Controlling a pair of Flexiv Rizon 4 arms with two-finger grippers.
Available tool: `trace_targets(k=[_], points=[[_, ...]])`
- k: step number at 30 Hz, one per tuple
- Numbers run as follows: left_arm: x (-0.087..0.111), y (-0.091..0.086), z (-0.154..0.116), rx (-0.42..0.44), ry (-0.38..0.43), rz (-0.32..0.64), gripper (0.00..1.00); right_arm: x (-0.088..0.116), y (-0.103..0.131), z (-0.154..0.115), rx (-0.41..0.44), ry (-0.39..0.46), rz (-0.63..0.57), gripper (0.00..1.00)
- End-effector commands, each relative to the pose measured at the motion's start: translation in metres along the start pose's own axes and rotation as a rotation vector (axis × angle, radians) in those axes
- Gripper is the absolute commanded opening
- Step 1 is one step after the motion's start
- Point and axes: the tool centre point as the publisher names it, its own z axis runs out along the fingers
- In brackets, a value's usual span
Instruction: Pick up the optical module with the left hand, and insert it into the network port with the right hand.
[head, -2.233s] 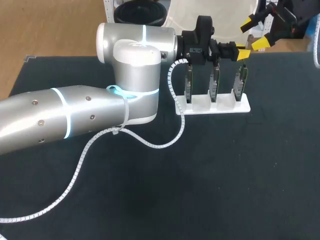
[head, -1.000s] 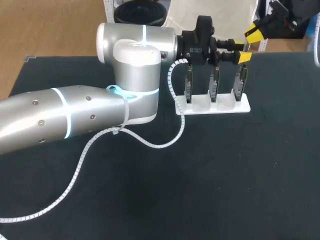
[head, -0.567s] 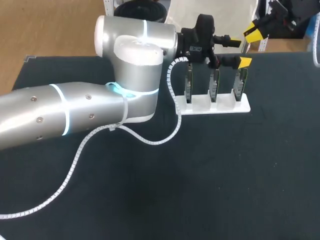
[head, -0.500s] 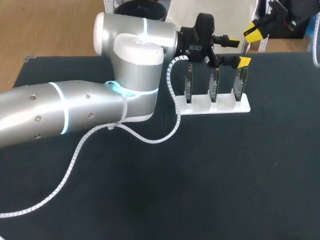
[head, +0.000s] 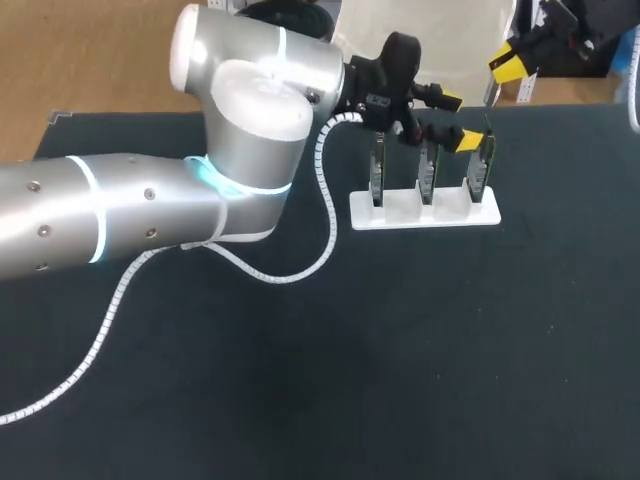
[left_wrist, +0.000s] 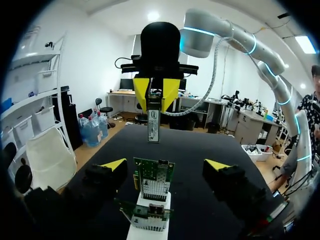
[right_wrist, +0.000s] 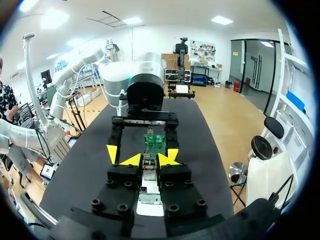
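The optical module (left_wrist: 153, 121), a slim metal bar, hangs upright in my right gripper (left_wrist: 156, 94), which is shut on its upper end above the far end of the stand. In the right wrist view the module (right_wrist: 148, 167) sits between that gripper's (right_wrist: 148, 160) yellow tips. My left gripper (head: 460, 120) is open, its fingers spread wide to either side of the rightmost network card (head: 482, 165), touching nothing. From the left wrist the left gripper (left_wrist: 165, 165) frames the farthest green card (left_wrist: 154, 177), whose port faces up.
Three green network cards stand upright in a white slotted stand (head: 425, 212) at the back of the dark table. A white spiral cable (head: 300, 260) trails from my left arm across the table's left half.
My left gripper opened, let go of the module and drew back and down from it. My right gripper closed on the module and barely moved.
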Motion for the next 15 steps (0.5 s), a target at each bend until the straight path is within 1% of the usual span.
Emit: trace_targets(k=[1,5,9,13,15], points=[[-0.0061,0.0063,-0.0007,0.009,0.031,0.021,1.00,0.0001,0.0050,0.0011,0.014,-0.004,-0.002,0.00],[-0.0097,0.0074,0.0015,0.025,0.041,0.036,1.00,0.0000,0.0048,0.0014,0.016,-0.008,-0.002,0.00],[-0.0106,0.0076,0.0065,0.051,0.074,0.054,1.00,-0.0001,0.0049,0.0013,0.022,-0.013,0.000,0.00],[-0.0104,0.0074,0.0087,0.054,0.111,0.068,1.00,0.0002,0.0048,0.0007,0.026,-0.013,0.001,0.00],[-0.0090,0.0076,0.0089,0.055,0.117,0.066,1.00,0.0004,0.0047,0.0003,0.028,-0.014,0.002,0.00]])
